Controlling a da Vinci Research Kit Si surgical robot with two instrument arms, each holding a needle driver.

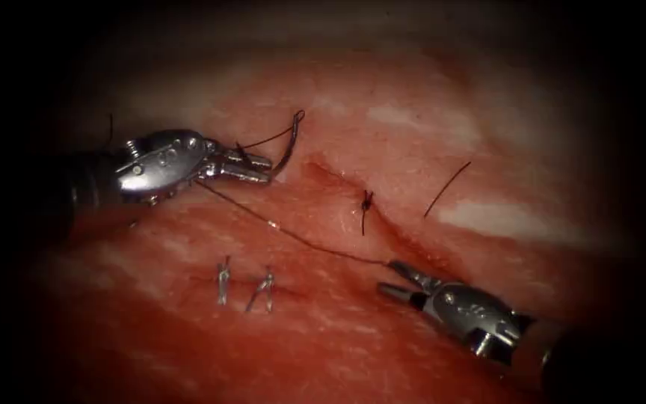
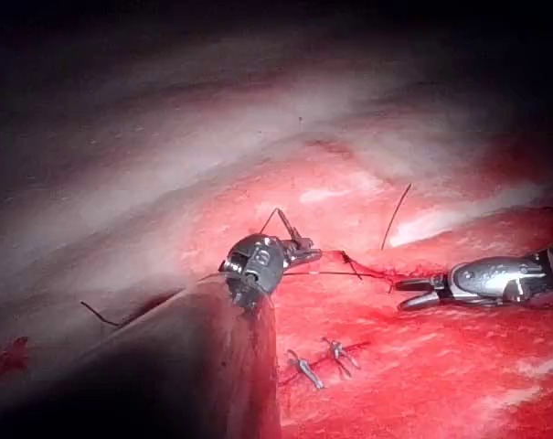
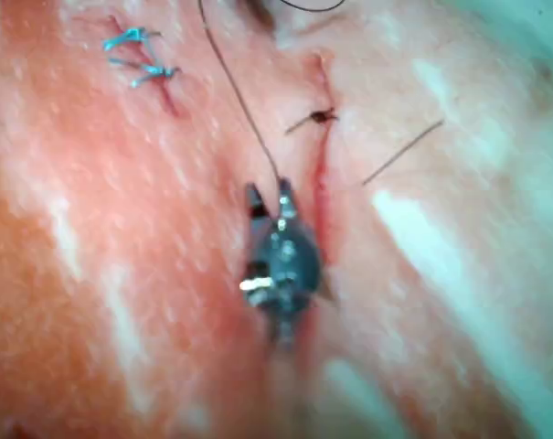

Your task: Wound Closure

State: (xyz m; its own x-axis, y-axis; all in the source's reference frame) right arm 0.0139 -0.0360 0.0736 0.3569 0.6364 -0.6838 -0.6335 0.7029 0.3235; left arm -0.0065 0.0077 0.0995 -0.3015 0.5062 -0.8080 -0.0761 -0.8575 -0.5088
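- Endoscope view: my left hand [image 1: 259, 168], left of centre, is closed on the needle [image 1: 287, 150] near its lower end; the needle curves up, clear of the tissue [image 1: 323, 329], left of the cut [image 1: 383, 217]. The thread [image 1: 293, 233] runs diagonally to my right hand [image 1: 396, 278] at lower right, whose jaws stand apart with the thread at the upper one. A tied knot [image 1: 366, 202] sits on the cut; a cut end of thread [image 1: 446, 188] lies to its right; two tied stitches to its left.
- Left wrist view: my left hand [image 2: 305, 253] is closed; my right hand [image 2: 413, 293] has parted jaws.
- Right wrist view: my right hand [image 3: 269, 194] meets the thread [image 3: 244, 101] beside the cut [image 3: 320, 174].
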